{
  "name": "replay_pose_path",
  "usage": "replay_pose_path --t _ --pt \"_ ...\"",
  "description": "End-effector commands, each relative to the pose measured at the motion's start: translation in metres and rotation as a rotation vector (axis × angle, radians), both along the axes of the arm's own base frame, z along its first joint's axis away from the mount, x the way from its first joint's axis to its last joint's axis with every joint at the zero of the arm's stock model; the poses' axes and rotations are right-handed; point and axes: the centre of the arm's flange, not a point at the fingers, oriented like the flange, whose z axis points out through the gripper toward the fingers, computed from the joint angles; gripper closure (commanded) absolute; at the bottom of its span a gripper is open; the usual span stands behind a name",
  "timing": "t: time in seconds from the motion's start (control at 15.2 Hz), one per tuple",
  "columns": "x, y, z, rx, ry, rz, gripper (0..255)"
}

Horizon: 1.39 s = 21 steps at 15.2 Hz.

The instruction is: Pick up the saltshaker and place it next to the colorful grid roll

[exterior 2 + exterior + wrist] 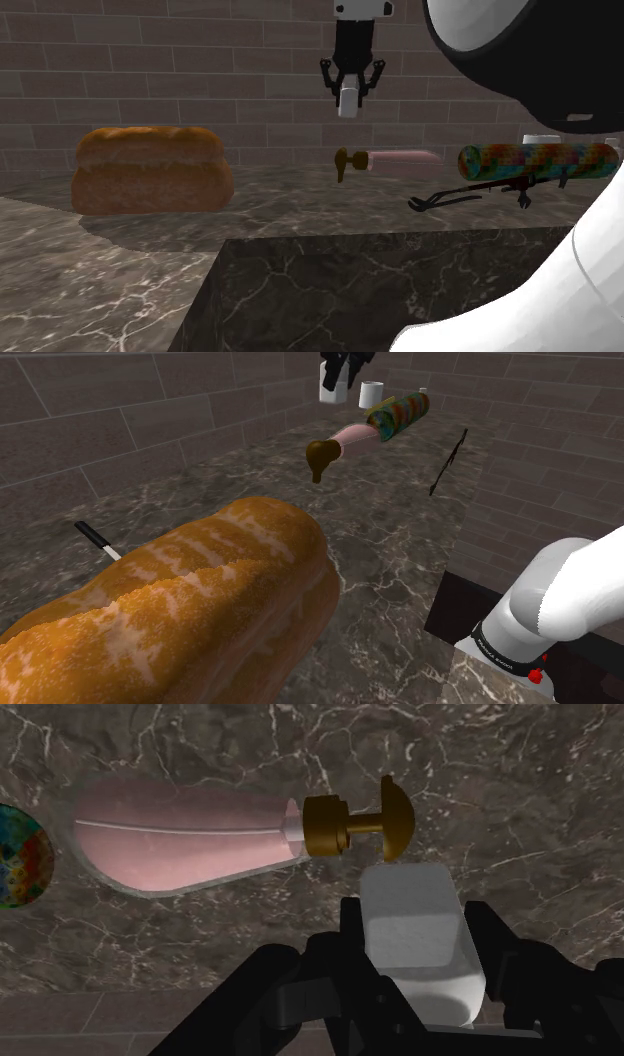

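My gripper (348, 85) hangs high above the dark marble counter (300, 205), shut on a white saltshaker (348, 100). In the wrist view the black fingers (345, 939) clasp the white saltshaker (415, 939) on both sides. The colourful grid roll (537, 160) lies on the counter toward the second exterior view's right. In the shoulder view the roll (397, 412) lies just right of and below the gripper (340, 370) and saltshaker (332, 388). The roll's end (18, 854) shows beyond the pink object under the hand.
A pink bottle-like object (180, 834) with a brown knob (350, 822) lies beneath the gripper, beside the roll. Black tongs (450, 198) lie in front of the roll. A white cup (372, 393) stands by the wall. A big bread loaf (180, 612) and a knife (98, 540) lie nearer.
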Motion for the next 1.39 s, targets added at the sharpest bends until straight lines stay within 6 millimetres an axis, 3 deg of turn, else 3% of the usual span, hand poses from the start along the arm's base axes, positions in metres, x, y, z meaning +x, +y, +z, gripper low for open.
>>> replay_pose_path --t 0.0,1.32 --pt "0.002 -0.025 0.0 0.0 0.0 0.002 255" --pt "0.032 -0.287 0.0 0.0 0.0 0.002 255"
